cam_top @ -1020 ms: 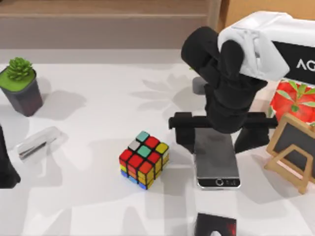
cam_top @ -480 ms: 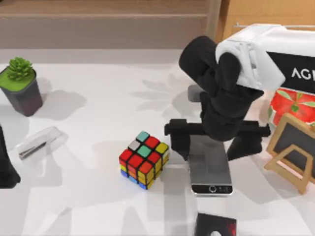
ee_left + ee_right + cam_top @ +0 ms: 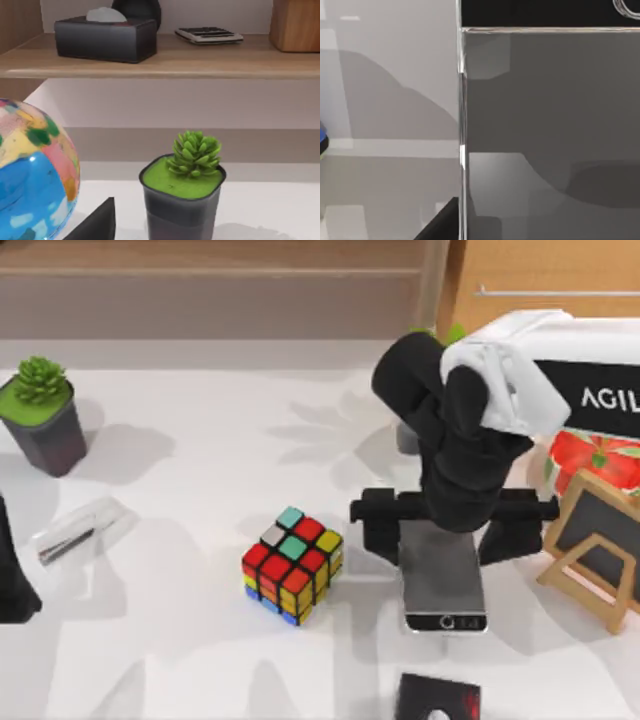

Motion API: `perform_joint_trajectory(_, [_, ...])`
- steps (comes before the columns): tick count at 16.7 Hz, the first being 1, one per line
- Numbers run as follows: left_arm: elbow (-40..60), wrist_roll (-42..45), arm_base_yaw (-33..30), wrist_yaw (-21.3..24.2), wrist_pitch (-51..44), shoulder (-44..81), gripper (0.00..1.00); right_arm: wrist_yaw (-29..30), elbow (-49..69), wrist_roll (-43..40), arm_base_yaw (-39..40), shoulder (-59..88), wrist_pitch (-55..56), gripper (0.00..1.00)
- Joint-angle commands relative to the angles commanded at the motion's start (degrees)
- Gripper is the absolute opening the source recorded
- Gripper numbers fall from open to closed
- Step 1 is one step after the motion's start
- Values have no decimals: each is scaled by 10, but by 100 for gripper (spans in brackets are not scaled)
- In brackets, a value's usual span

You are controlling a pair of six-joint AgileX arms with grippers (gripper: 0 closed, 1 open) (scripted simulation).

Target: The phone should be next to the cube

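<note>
The cube, black-framed with coloured stickers, rests on the white table a little left of centre. Just to its right, a short gap away, the silver-grey phone lies lengthwise with its home button toward the front edge. My right gripper comes down over the phone's far half, one black finger against each long side, shut on it. In the right wrist view the phone's grey screen is very close, with a fingertip beside its edge. My left arm stays parked at the table's left edge.
A potted succulent stands at the far left and a clear block lies in front of it. A wooden-framed chalkboard and a red box crowd the right side. A small black square lies at the front.
My right gripper and the phone together slid left toward the cube, then came back to the right by about the same amount. The cube has not moved.
</note>
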Motion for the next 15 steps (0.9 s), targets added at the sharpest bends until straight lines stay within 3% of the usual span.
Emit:
perform_joint_trajectory(6, [0, 0, 0, 0, 0, 0, 100, 5, -7, 0, -2, 8, 2, 0])
perform_joint_trajectory(15, [0, 0, 0, 0, 0, 0, 100, 5, -7, 0, -2, 8, 2, 68])
